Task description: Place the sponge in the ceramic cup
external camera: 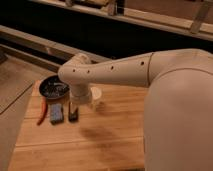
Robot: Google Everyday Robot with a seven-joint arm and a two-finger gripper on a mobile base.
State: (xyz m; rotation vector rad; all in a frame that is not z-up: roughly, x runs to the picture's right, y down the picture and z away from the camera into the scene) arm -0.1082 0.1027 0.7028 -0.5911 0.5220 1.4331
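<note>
The sponge (56, 113) lies flat on the wooden table (110, 140), with the red chili pepper (43, 112) at its 9 o'clock, the black bar (73, 112) at 3 and the dark bowl (54, 88) at 12. The ceramic cup (96, 95) stands at its 2 o'clock. The gripper (80, 101) hangs between bar and cup, largely hidden under the arm (115, 72), fingers spread, holding nothing.

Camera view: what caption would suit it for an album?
Robot gripper hovers by the ceramic cup; the sponge lies on the wooden table beside a red chili.
</note>
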